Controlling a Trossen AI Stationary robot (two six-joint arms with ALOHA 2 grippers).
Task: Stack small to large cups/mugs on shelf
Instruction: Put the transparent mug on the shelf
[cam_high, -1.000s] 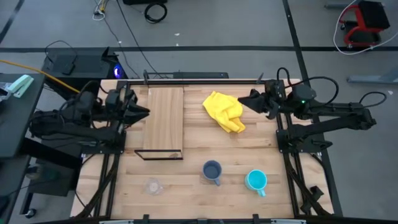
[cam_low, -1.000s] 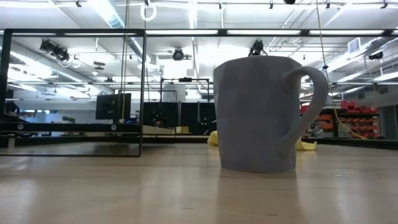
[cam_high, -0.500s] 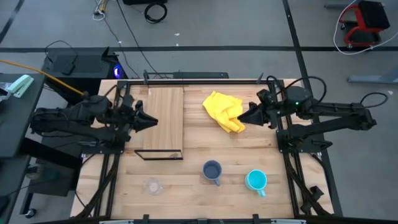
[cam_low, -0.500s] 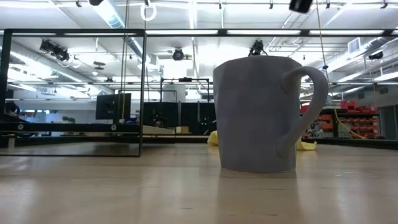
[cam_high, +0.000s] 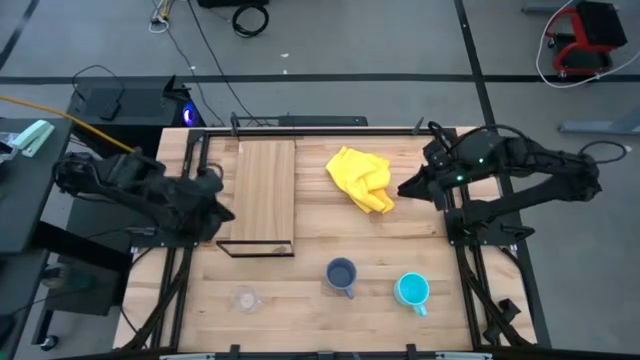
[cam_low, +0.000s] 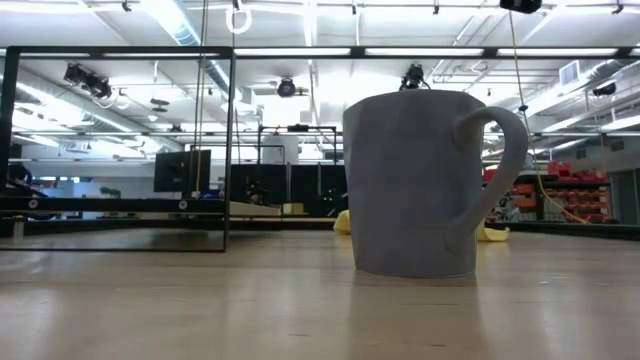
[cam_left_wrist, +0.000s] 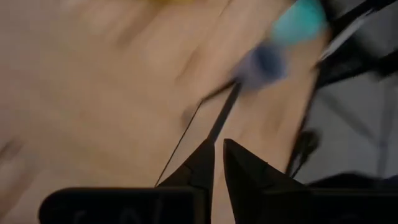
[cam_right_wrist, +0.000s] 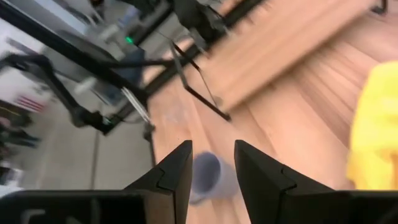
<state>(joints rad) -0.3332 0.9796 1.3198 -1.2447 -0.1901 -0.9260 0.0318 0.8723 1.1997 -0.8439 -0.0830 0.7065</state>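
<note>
The shelf, a light-wood plank (cam_high: 265, 185) with a thin black frame (cam_high: 257, 247) at its near end, lies left of the table's middle. Three vessels stand on their bases near the front edge: the dark blue-grey mug (cam_high: 342, 275) (cam_low: 415, 185), the cyan mug (cam_high: 412, 290) and the tiny clear glass cup (cam_high: 245, 298). My left gripper (cam_high: 226, 212) (cam_left_wrist: 219, 158) is shut and empty, left of the shelf's near end. My right gripper (cam_high: 403, 188) (cam_right_wrist: 212, 165) is open and empty, above the table right of the yellow cloth (cam_high: 362, 178).
The yellow cloth lies crumpled between the shelf and my right gripper, and shows behind the dark mug in the low view (cam_low: 492, 232). Bare tabletop (cam_high: 300, 300) lies between the glass cup and the dark mug. The arms' black mounts stand along both side edges.
My left gripper has swung toward the table's near edge, ending beside the shelf's near left corner. My right gripper has moved a little toward the near edge, past the yellow cloth's right side. The cups, cloth and shelf have stayed put.
</note>
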